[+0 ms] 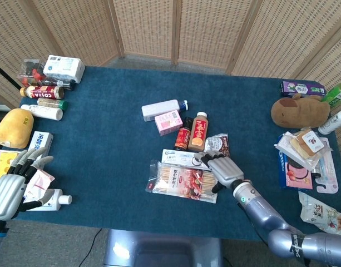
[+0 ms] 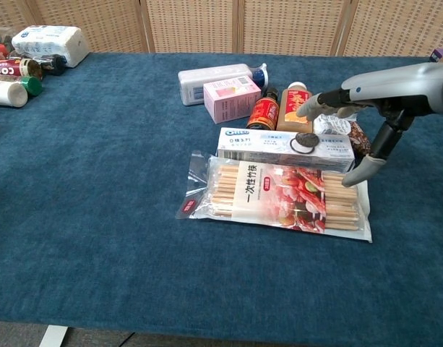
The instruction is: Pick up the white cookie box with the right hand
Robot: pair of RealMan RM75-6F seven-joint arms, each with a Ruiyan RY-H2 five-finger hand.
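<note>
The white cookie box (image 2: pixel 285 147) lies flat on the blue bench (image 2: pixel 98 181), its long side just behind the clear packet of bamboo sticks (image 2: pixel 279 198) and just in front of the two small bottles (image 2: pixel 279 108) and the pink carton (image 2: pixel 233 100). The right hand (image 2: pixel 351 126) hangs over the right end of that box, fingers (image 2: pixel 315 103) spread apart and reaching above the box's far edge, thumb (image 2: pixel 363 170) pointing down past the box's right end toward the corner of the stick packet. It holds nothing; whether any fingertip touches the box cannot be told from either view. From the head view the same hand (image 1: pixel 220 167) covers the right part of the box (image 1: pixel 180 157), with a dark snack pouch (image 1: pixel 219 142) just behind it. The left hand (image 1: pixel 11 186) sits well apart from the box at the bench's left edge, fingers apart and empty, above some small packages (image 1: pixel 39 183).
</note>
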